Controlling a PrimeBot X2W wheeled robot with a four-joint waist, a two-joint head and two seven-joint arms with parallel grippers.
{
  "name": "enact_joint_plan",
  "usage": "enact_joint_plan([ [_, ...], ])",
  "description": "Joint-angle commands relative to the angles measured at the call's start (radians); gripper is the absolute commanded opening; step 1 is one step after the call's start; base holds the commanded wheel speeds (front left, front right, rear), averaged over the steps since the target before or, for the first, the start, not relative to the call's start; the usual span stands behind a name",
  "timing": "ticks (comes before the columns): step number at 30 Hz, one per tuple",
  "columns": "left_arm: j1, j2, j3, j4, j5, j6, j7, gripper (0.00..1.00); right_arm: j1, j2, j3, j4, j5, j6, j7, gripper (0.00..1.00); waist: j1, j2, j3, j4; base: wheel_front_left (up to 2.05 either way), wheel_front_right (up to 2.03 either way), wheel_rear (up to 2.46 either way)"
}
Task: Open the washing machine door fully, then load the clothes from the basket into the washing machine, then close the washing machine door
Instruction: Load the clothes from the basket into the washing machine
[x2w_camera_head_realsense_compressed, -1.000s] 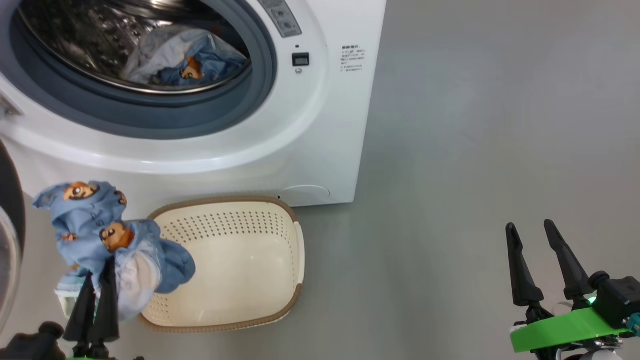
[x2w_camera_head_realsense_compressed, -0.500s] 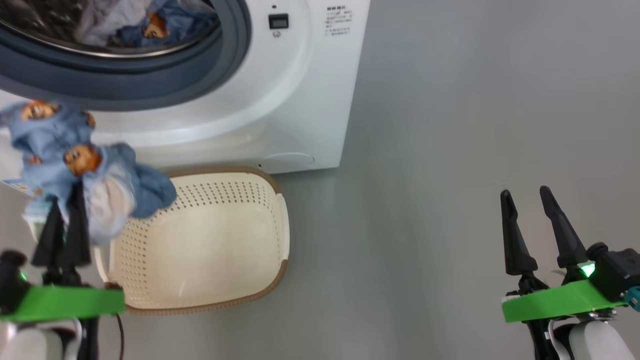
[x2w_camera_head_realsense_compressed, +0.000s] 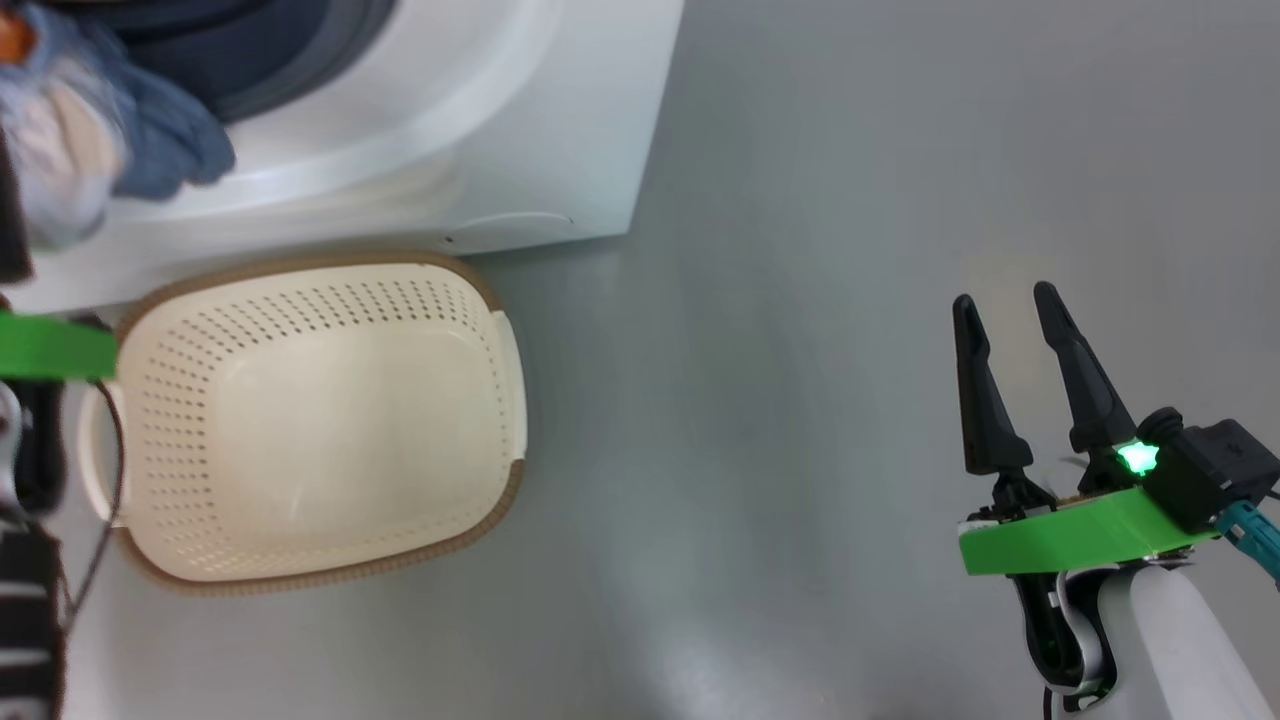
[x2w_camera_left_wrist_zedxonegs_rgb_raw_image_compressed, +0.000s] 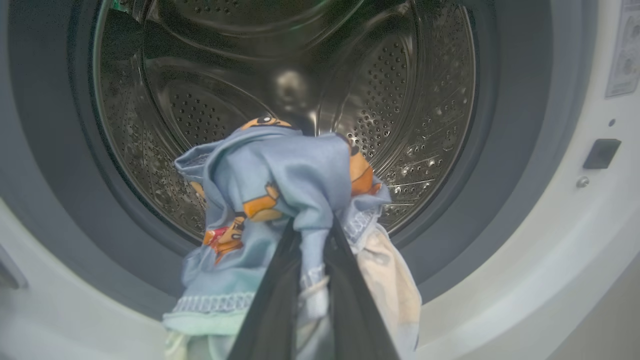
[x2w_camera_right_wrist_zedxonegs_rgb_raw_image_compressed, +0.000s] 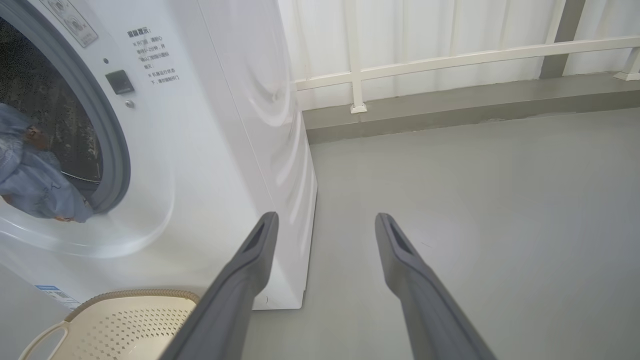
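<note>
In the left wrist view my left gripper is shut on the clothes, a light blue bundle with orange bear prints and a cream piece. It hangs right in front of the washing machine's steel drum, level with the grey rubber ring. In the head view the clothes show at the top left, against the washing machine. Below it on the floor, the basket has nothing in it. My right gripper stands open over the floor, far right. The washing machine door is out of view.
Grey floor stretches to the right of the machine. In the right wrist view a white railing and wall stand behind the machine's side panel. The basket sits close against the machine's front.
The head camera has shifted, so the machine sits higher and further left. My left gripper has carried the clothes across from beside the basket to the drum mouth. The right gripper stays open.
</note>
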Motion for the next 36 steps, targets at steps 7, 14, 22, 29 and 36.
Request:
enact_joint_plan([
  [7, -0.260, 0.106, -0.036, 0.150, -0.024, 0.001, -0.006, 0.00, -0.057, 0.006, 0.049, -0.030, 0.000, 0.004, -0.005, 1.00, -0.0002, 0.0000, 0.136, -0.078, 0.00, 0.00, 0.00],
  [14, -0.456, 0.157, -0.090, 0.276, -0.022, 0.001, -0.006, 0.00, -0.097, 0.008, 0.078, -0.044, 0.036, 0.004, -0.005, 1.00, -0.0002, 0.0000, 0.209, -0.116, 0.00, 0.00, 0.00],
  [22, -0.612, 0.215, -0.081, 0.329, 0.056, 0.009, -0.006, 0.00, -0.116, 0.008, 0.109, -0.047, 0.064, 0.004, -0.005, 1.00, -0.0002, 0.0000, 0.246, -0.171, 0.00, 0.00, 0.00],
  [29, -0.615, 0.233, -0.031, 0.313, 0.123, 0.025, -0.006, 1.00, -0.111, 0.008, 0.119, -0.051, 0.074, 0.004, -0.005, 1.00, -0.0002, 0.0000, 0.244, -0.200, 0.00, 0.00, 0.00],
  [36, -0.580, 0.206, 0.029, 0.280, 0.155, 0.031, -0.006, 1.00, -0.107, 0.008, 0.118, -0.046, 0.074, 0.004, -0.005, 1.00, -0.0002, 0.0000, 0.233, -0.196, 0.00, 0.00, 0.00],
])
